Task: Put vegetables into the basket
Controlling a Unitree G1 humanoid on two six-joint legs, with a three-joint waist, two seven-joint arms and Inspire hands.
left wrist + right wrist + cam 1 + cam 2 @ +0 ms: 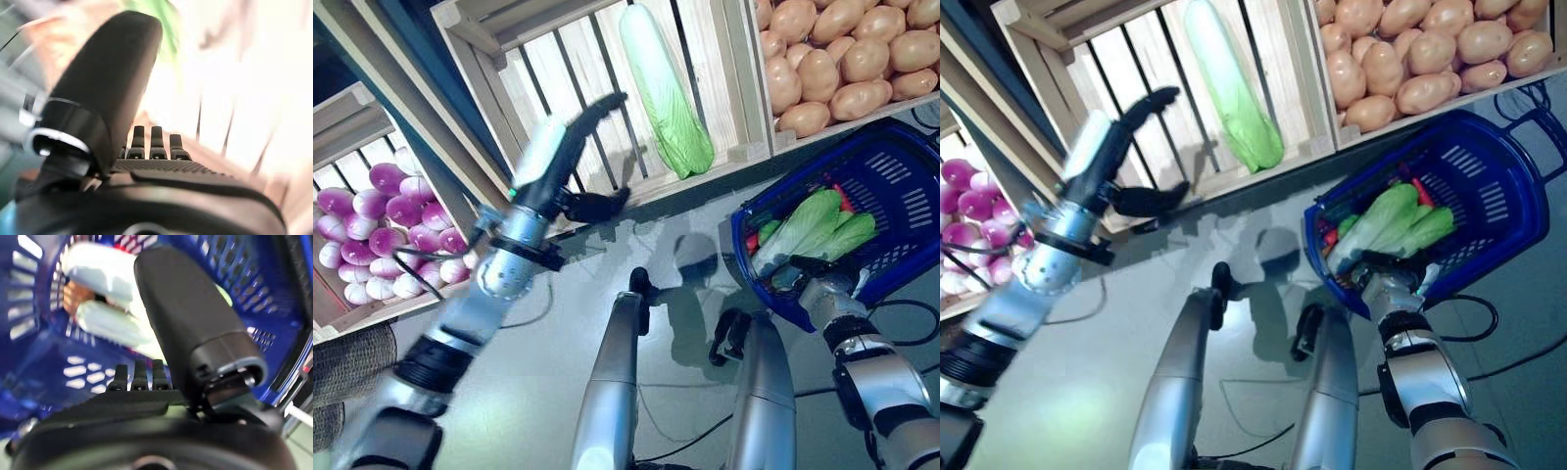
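The blue plastic basket (pixel 901 176) stands on the floor at the right. In it lie green-and-white cabbages (pixel 808 230) and some red and orange pieces; the cabbages also show in the right wrist view (pixel 105 323). My left hand (pixel 563 162) is raised before the middle wooden crate (pixel 573 59), fingers straight and thumb spread, holding nothing. A long pale-green cabbage (pixel 661 93) lies in that crate to the right of the hand, apart from it. My right hand (pixel 146 382) waits at the basket's near rim with straight fingers, seen in the left eye view (pixel 822 269).
The wooden stand runs across the back with a crate of purple-white vegetables (pixel 382 215) at the left and a crate of brown ones (pixel 847 59) at the right. Grey floor (pixel 685 264) lies between the stand and the basket.
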